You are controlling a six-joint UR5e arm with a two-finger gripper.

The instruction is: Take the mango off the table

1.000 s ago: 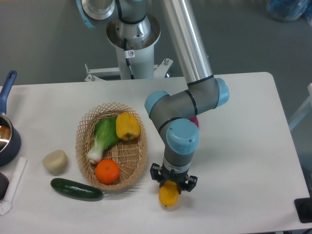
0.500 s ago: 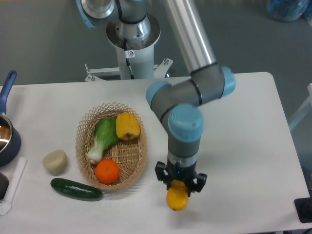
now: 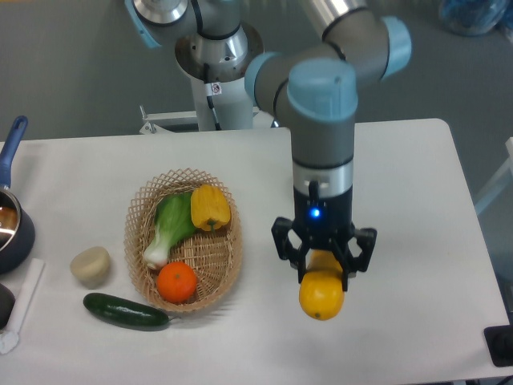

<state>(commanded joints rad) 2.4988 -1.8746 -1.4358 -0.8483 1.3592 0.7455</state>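
White table (image 3: 417, 200) with rounded corners, smooth and plain; grey floor behind, white robot base pedestal (image 3: 218, 72) at the far edge, blue bag (image 3: 473, 14) at top right on the floor.

Left to right on the surface: dark blue pot (image 3: 11, 216) with blue handle at the left edge, cut off by the frame. Pale beige lump (image 3: 90, 265) just right of it, near the basket. Dark green cucumber (image 3: 125, 311) lying along the front, tip touching the basket's front rim. Wicker basket (image 3: 224, 265) holding a green-and-white leafy vegetable (image 3: 169, 226), a yellow bell pepper (image 3: 210, 206) at the back, a round orange (image 3: 176, 281) at the front. Black object (image 3: 498, 345) at the bottom right corner, cut off.

Gripper (image 3: 323, 269) right of the basket, pointing down, black fingers (image 3: 285, 245) clamped narrow around the mango (image 3: 321, 293). Mango hanging below the fingers, lower half showing, apparently lifted clear of the table, though contact hard to judge from this angle.

Against half a second ago: arm raised and shifted right, wrist joints now much higher in frame, mango appearing larger and further right of the basket. Against a second ago: red object behind the elbow no longer visible. Basket contents, cucumber, beige lump, pot unchanged.
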